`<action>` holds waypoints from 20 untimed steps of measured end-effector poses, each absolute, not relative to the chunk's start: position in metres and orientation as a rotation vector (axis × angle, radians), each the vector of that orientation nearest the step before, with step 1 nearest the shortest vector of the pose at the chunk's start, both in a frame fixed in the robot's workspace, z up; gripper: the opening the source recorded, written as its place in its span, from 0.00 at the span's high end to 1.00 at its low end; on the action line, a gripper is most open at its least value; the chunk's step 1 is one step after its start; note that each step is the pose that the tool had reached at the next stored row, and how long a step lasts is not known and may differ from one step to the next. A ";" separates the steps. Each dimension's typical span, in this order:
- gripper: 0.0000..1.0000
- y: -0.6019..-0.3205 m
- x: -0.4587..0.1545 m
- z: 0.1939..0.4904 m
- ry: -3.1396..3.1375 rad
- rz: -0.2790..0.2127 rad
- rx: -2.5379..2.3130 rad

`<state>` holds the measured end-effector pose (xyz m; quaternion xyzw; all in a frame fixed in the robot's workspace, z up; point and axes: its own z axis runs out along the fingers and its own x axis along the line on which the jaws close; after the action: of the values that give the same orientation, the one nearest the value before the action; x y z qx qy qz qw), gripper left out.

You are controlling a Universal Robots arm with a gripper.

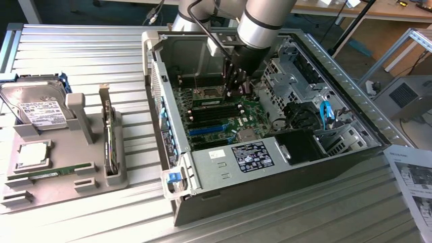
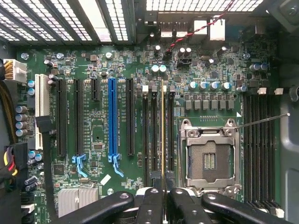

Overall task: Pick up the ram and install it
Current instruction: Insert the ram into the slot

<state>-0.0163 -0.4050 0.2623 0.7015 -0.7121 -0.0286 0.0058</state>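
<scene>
My gripper (image 1: 238,85) reaches down inside the open computer case (image 1: 337,76), above the motherboard. In the wrist view the gripper (image 2: 162,201) is shut on the ram (image 2: 162,130). The ram appears edge-on as a thin strip with a gold-coloured edge running away from the black fingers (image 2: 148,207). It lies in line with the black memory slots (image 2: 153,135), between two of them, just beside the empty processor socket (image 2: 210,158). I cannot tell whether the ram touches a slot.
A grey tray (image 1: 94,179) at the exterior view's left holds a hard drive (image 1: 37,109), a square silver processor chip (image 1: 32,153), another green stick (image 1: 50,173) and an upright card (image 1: 108,136). Cables and drive cages (image 1: 304,116) crowd the case's right side. A paper sheet (image 1: 412,177) lies at the far right.
</scene>
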 end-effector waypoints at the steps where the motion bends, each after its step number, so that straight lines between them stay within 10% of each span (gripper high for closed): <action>1: 0.88 -0.405 -0.016 0.262 -2.229 -0.090 2.196; 20: 0.88 -0.405 -0.010 0.259 -2.229 -0.090 2.196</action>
<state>-0.0097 -0.4050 0.2587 0.7015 -0.7121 -0.0286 0.0058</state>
